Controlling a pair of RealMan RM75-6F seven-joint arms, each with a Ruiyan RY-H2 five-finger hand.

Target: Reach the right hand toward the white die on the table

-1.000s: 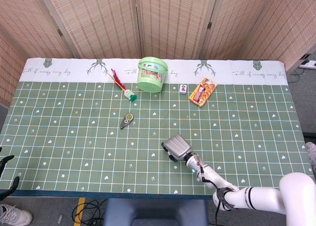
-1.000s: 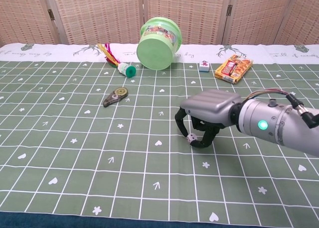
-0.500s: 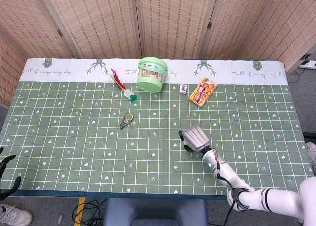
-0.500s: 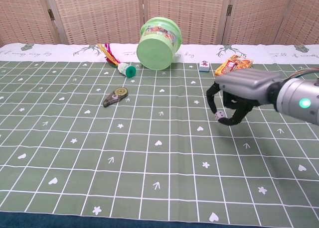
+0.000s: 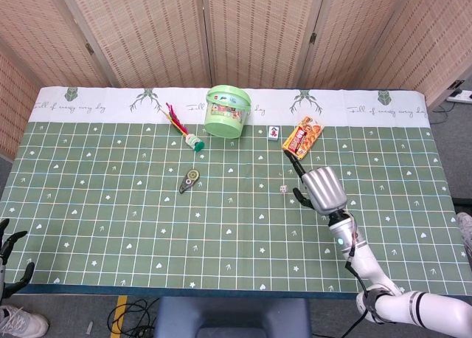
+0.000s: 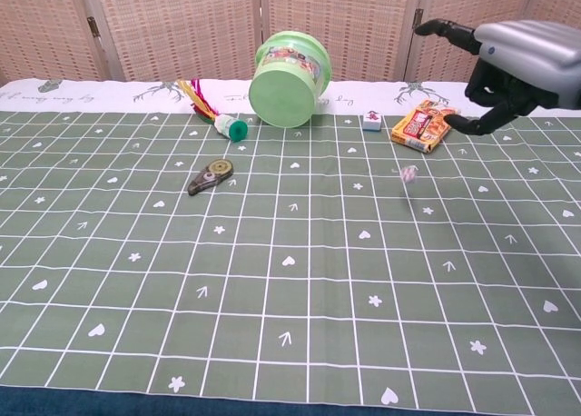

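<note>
The white die (image 5: 282, 189) is a small cube in the air above the green checked cloth, right of the table's middle. In the chest view the die (image 6: 408, 173) looks blurred. My right hand (image 5: 322, 189) is just to the right of it, apart from it, with fingers spread and nothing in them. In the chest view that right hand (image 6: 508, 62) is raised well above the cloth at the upper right. My left hand (image 5: 9, 253) shows only at the bottom left corner, off the table, with its fingers apart and empty.
Along the far side stand a green bucket (image 5: 227, 111), a small tile (image 5: 273, 132) and an orange snack packet (image 5: 303, 136), the packet just beyond my right hand. A feathered shuttlecock (image 5: 184, 129) and a correction tape (image 5: 189, 180) lie to the left.
My right hand carried the die from near the front edge to the right and farther back, then opened and rose. The die is out of the hand, to its left.
</note>
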